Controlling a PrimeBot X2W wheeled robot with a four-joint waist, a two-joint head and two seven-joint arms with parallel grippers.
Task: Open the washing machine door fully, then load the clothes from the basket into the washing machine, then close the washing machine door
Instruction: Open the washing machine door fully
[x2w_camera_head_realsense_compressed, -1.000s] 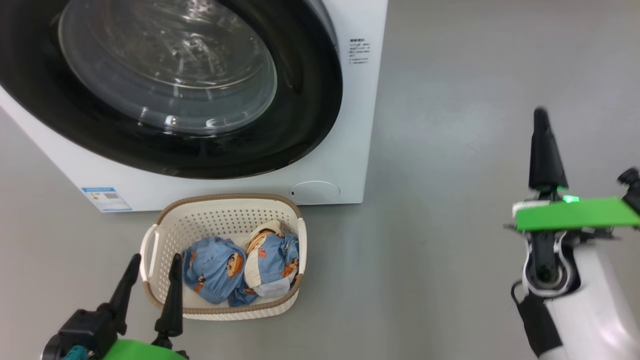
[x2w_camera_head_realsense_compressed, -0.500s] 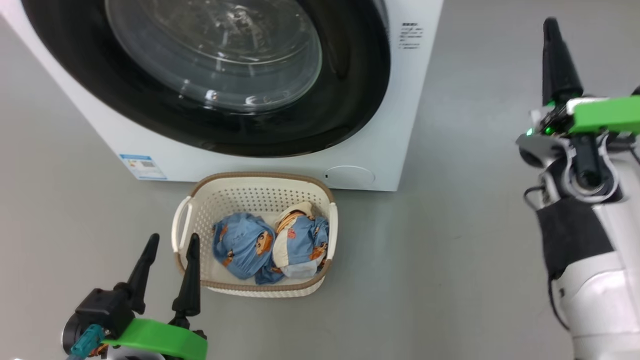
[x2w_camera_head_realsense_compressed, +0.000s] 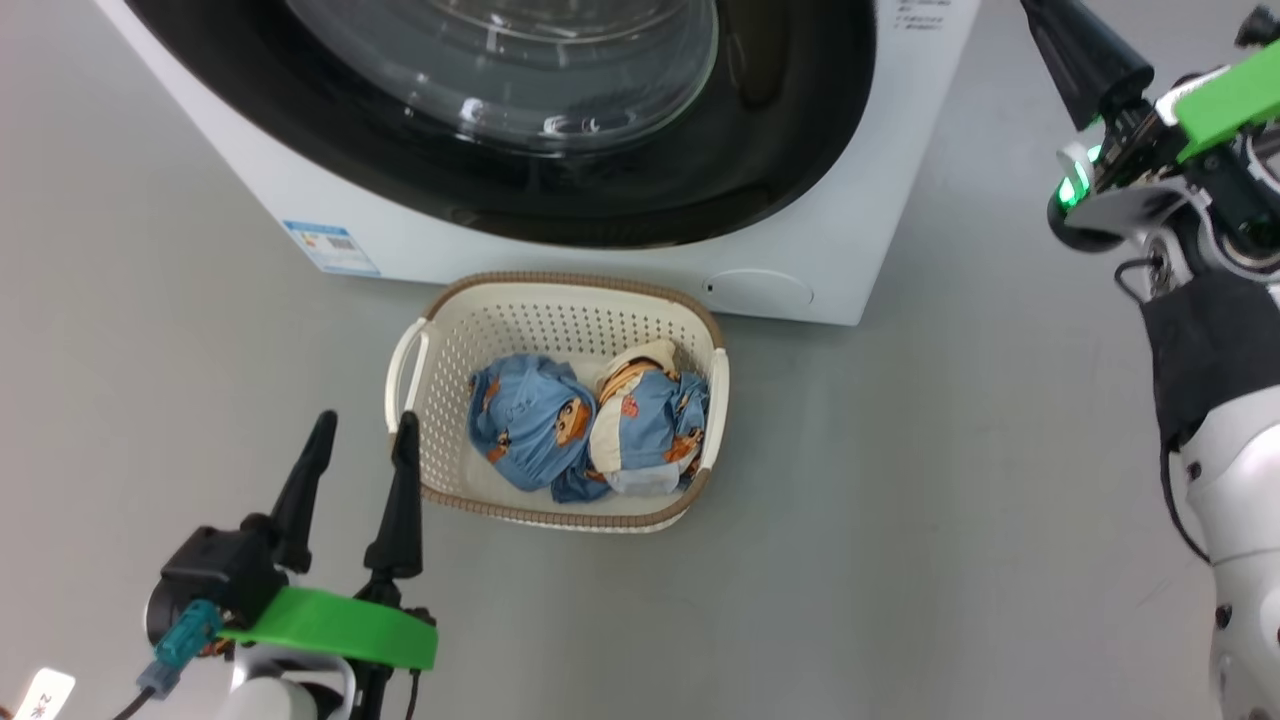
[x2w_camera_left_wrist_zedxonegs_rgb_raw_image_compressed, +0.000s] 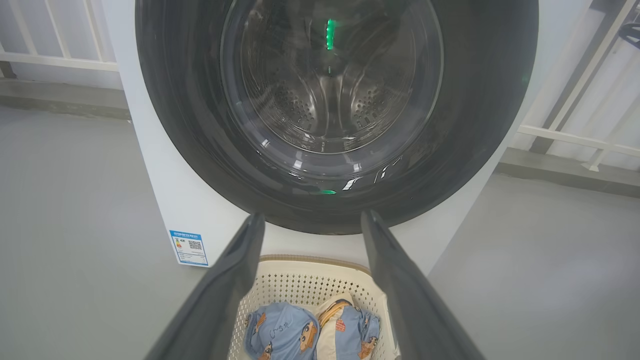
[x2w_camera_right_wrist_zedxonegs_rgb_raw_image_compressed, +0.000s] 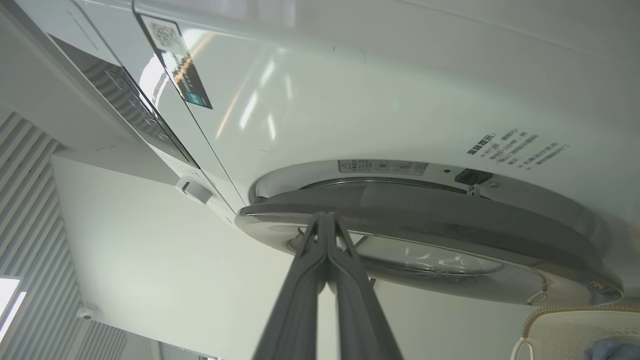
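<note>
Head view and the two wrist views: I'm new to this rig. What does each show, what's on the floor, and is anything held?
This is a two-armed robot. The head view looks down from its head at a white washing machine with a round black door. Before it on the grey floor stands a basket of blue clothes. The left wrist view looks along the left gripper, open and empty, near the basket. The right wrist view looks along the right gripper, shut on nothing, tips by the door's edge.

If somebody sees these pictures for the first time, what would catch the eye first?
Probably the washing machine door, large, round and glossy black, at the top of the head view. Next, the basket on the floor in front of it, with light blue clothes inside.
</note>
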